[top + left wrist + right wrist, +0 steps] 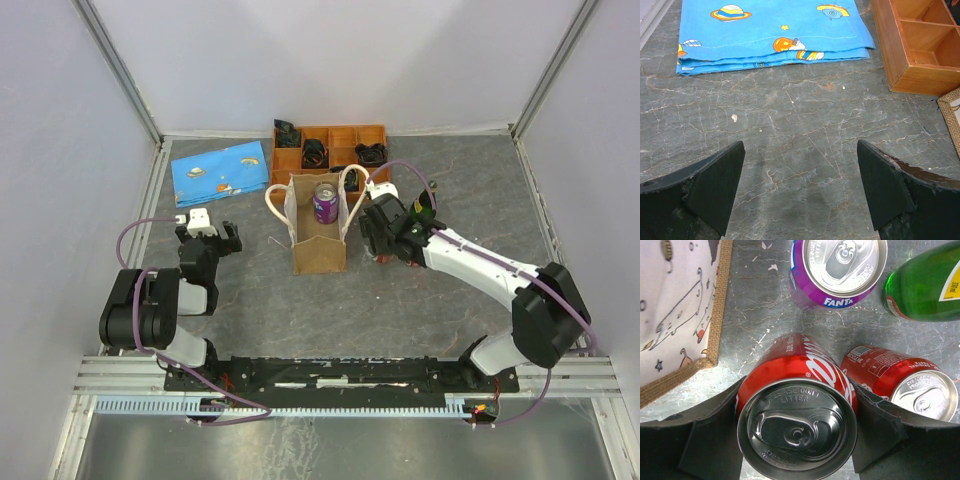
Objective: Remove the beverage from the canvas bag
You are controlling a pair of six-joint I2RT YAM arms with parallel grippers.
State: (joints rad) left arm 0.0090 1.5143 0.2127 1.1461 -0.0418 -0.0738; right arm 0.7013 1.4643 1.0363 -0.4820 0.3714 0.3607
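The grey marbled surface is carrying everything. At its far left a blue cloth printed with planets is lying folded flat. Just right of it, an orange wooden tray is sitting against the back wall, with small black items resting in several compartments.

In front of the tray the tan bag is standing upright with its mouth open. Its cream handles are looping out to either side. From above, a purple can is showing upright inside the mouth.

The left hand is hanging released over bare surface, its fingers spread wide. The cloth is lying ahead of it and the tray corner ahead to its right. The right hand is sitting just beside the bag's right side and is clenching a red can. Its dark fingers are pressing both flanks of the can, whose silver top is facing the wrist camera. This can is outside the bag, near the bag's burlap-edged corner. Whether it is resting on the surface or lifted, I cannot tell.

Beyond the right hand a green bottle is standing at the far right. A Fanta can is standing upright on the surface next to it. A second red can is standing upright, just right of the gripped one. Whether the Fanta can is the same as the purple one seen from above, I cannot tell.
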